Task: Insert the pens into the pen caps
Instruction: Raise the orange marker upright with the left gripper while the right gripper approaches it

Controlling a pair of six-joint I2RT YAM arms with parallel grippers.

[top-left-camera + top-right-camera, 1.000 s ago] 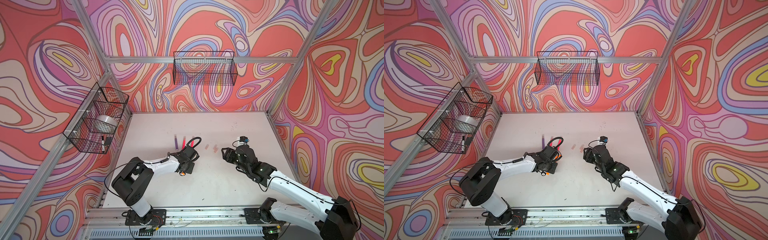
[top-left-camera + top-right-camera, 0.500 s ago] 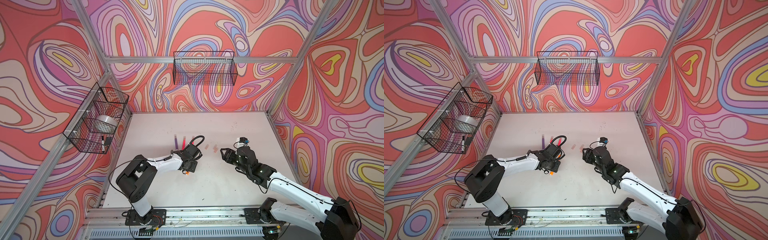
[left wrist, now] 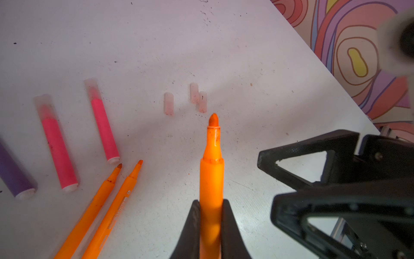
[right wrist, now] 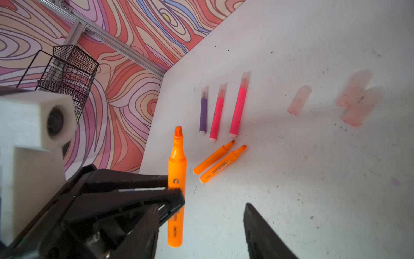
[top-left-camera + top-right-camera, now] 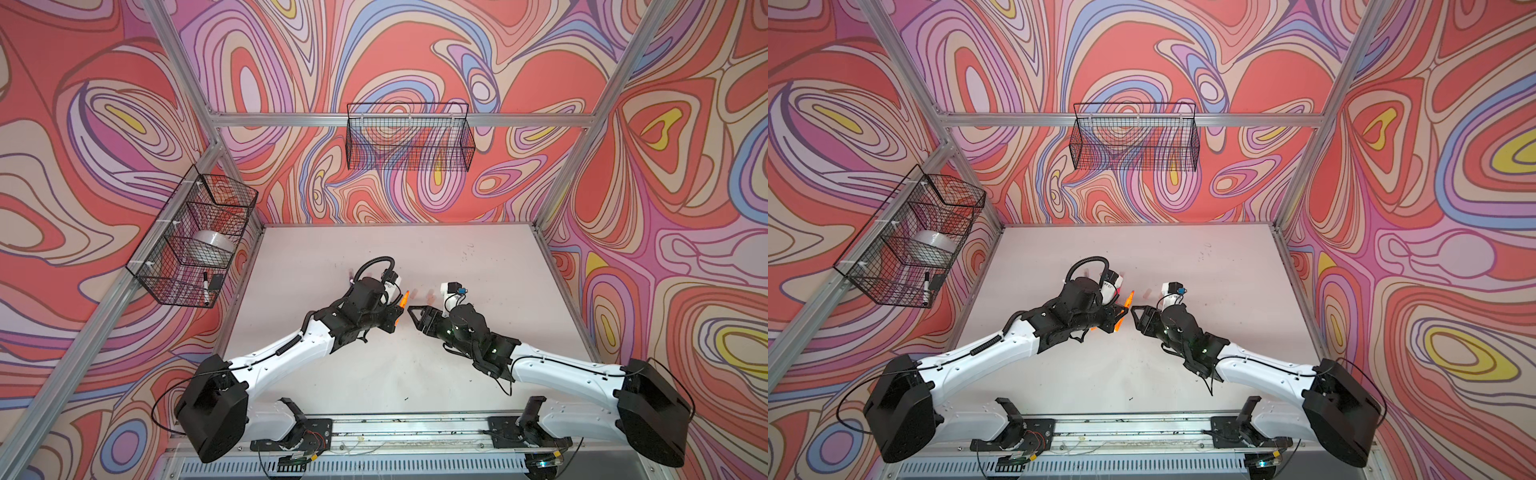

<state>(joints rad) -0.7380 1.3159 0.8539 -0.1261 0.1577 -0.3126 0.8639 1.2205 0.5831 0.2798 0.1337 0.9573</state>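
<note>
Orange pen (image 5: 404, 299): in a top view, up off the table since a second before, close to the right gripper (image 5: 411, 309).
Left gripper (image 3: 210, 206): left wrist view, clamped on the pen's barrel, tip bare.
Pen caps (image 4: 299, 101): right wrist view, three lay loose on the table; right jaws apart, empty, so one cap likely needed fetching.

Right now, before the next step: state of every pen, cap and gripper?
left gripper: jaws shut on held orange pen
held orange pen: uncapped
right gripper: jaws open, empty
two other orange pens: uncapped, lying flat
two pink pens: capped, lying flat
purple pen: capped, lying flat
three loose caps: empty, lying flat; two touching
</note>
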